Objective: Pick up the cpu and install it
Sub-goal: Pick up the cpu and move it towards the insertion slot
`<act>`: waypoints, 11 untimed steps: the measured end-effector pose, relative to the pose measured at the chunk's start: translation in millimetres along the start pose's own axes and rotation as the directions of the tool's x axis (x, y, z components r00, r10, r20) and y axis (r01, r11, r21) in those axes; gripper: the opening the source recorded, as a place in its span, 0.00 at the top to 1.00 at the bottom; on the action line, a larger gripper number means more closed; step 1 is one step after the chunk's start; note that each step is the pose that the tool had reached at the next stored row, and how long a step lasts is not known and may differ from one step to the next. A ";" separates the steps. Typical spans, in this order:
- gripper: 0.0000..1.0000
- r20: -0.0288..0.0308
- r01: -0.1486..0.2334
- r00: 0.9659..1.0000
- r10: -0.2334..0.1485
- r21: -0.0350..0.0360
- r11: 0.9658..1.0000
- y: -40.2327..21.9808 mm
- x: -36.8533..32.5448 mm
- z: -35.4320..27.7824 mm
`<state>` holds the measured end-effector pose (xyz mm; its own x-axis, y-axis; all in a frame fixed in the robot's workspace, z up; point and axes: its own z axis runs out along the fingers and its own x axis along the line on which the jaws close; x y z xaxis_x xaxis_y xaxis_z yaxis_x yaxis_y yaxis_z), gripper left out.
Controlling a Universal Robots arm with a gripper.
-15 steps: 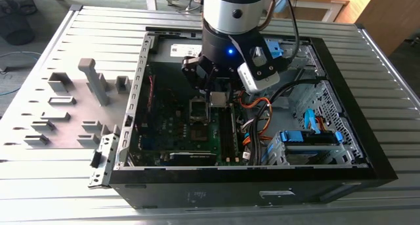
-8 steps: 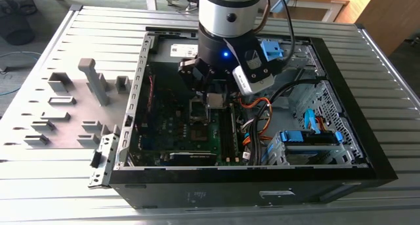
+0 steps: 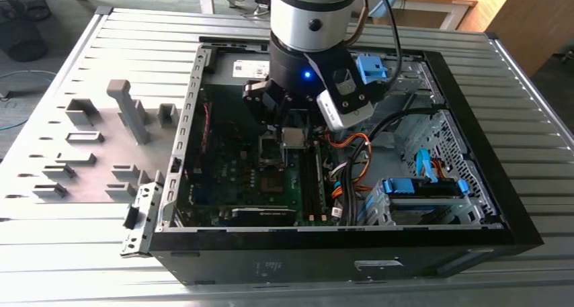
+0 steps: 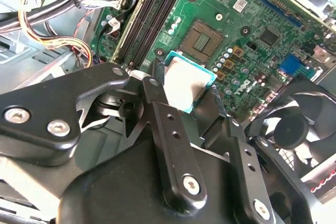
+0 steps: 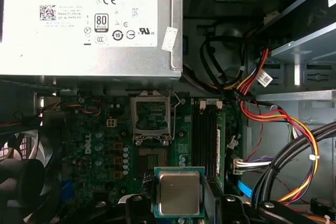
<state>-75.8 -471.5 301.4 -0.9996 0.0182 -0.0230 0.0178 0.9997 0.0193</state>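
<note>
One cpu, silver top up, sits pinched in the gripper, jaws closed on its edges, above the motherboard and near the open socket. The exterior view takes in the computer case and grey holder frames; the first wrist view, the power supply.

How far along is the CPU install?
Done: pickup; the gripper is shut on the small flat square silver-grey CPU. In hand: it hangs above the green motherboard inside the open black case. Left: not seated; the dark square socket is bare.
</note>
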 end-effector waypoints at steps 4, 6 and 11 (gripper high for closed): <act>0.53 0.000 0.000 1.000 0.000 0.000 1.000 -0.1 2.3 3.6; 0.53 0.000 0.000 1.000 0.000 0.000 1.000 -0.2 2.7 7.1; 0.53 0.000 0.000 1.000 0.000 0.000 1.000 -0.5 3.7 14.2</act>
<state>-79.2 -471.7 287.1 -0.9996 0.0181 -0.0231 0.0177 0.9997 0.0194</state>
